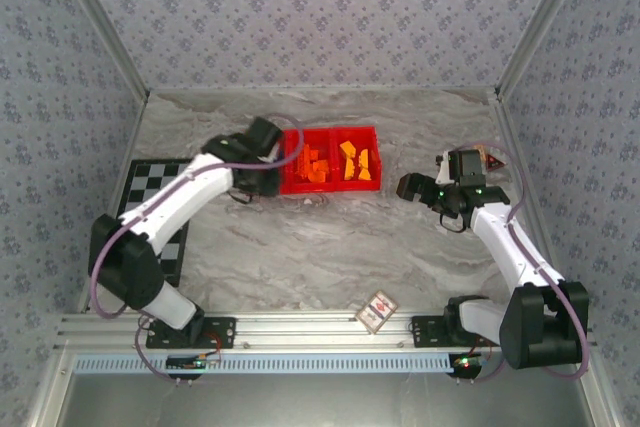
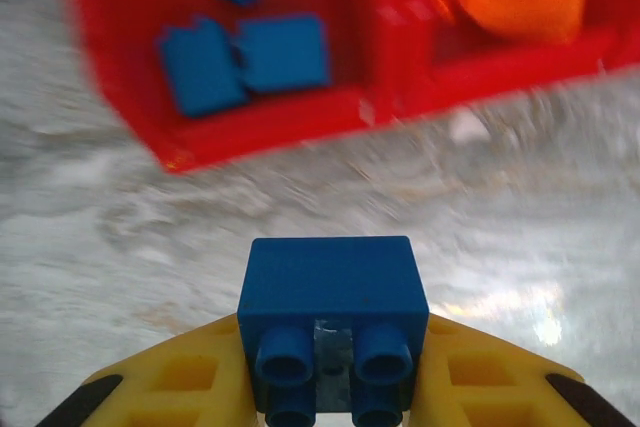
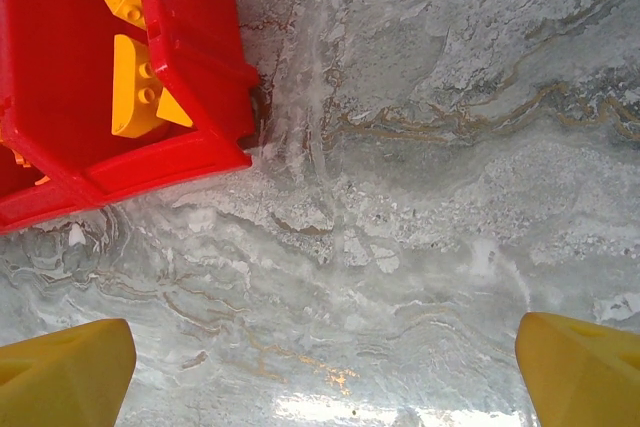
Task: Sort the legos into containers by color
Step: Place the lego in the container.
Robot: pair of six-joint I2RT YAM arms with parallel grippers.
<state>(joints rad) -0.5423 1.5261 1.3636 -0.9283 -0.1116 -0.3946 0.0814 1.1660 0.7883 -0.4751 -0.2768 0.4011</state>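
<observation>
Blue brick (image 2: 333,322) sits clamped in the left gripper (image 2: 332,392) near the red tray (image 2: 260,132). Next, it likely needs carrying over the blue compartment (image 2: 135,7) and releasing. Right gripper (image 3: 325,377) gapes empty.

arms (image 1: 185,197) white, joints black | cables (image 1: 93,282) purple | pincer fingers (image 3: 60,372) yellow

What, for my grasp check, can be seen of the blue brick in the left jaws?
The blue brick is a blocky piece of smooth, glossy plastic, its round studs facing the wrist camera, two whole and two cut off by the frame. The yellow jaws of the left gripper clamp its sides. It sits level, short of the red tray, not touching it.
</observation>
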